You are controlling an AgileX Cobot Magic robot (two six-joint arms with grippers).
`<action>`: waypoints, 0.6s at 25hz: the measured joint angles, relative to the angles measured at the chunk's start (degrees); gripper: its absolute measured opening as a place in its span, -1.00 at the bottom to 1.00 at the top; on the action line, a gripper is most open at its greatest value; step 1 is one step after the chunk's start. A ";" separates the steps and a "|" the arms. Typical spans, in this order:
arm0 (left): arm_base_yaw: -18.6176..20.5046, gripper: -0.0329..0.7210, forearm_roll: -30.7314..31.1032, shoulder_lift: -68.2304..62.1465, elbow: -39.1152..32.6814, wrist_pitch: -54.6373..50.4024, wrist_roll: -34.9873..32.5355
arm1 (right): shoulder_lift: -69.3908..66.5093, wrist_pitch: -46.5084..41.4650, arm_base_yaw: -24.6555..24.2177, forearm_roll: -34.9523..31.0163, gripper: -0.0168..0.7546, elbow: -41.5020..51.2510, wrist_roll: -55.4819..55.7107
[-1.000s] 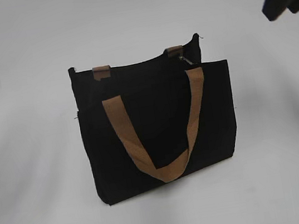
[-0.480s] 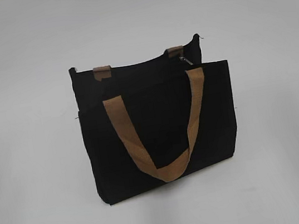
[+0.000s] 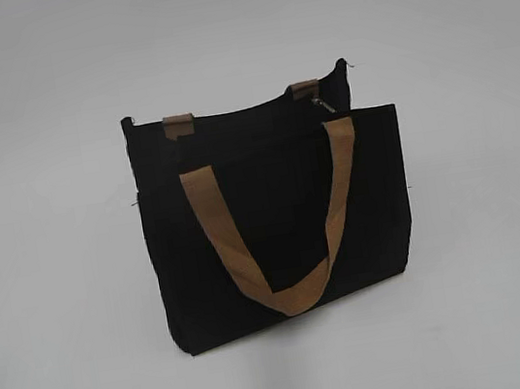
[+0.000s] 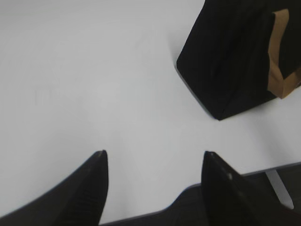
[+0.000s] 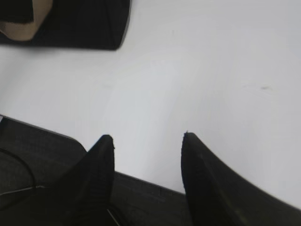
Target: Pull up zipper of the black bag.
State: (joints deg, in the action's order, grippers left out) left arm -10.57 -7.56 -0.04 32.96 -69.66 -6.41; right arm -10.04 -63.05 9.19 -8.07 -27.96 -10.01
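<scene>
- The black bag (image 3: 273, 217) stands upright near the middle of the white worktop (image 3: 58, 283), well away from every edge seen in the exterior view
- One tan handle (image 3: 280, 231) hangs down its front panel in a loose V shape; two short tan strap tabs (image 3: 178, 124) stick up at the top rim
- The zipper (image 3: 323, 107) shows only as a small silvery pull at the right end of the top rim, beside the right tab; whether the zip line is closed along the rim cannot be told
- Neither arm appears in the exterior view
- The left gripper (image 4: 153, 155) hangs over the near edge of the worktop, its two dark fingers spread wide with nothing between them; the bag sits well apart from it, toward the upper right of that view
- The right gripper (image 5: 148, 137) also sits over the near edge, fingers apart and holding nothing; a bottom corner of the bag shows at the upper left of its view, well clear of the fingers
</scene>
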 joint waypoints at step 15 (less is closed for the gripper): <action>0.00 0.31 -2.23 -1.60 -2.75 8.76 0.17 | 5.72 0.10 0.00 0.05 0.00 0.13 0.00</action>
State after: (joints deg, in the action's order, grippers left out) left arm -10.57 -9.79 -1.64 30.21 -60.90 -6.25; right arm -4.32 -62.95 9.19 -8.02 -27.83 -10.01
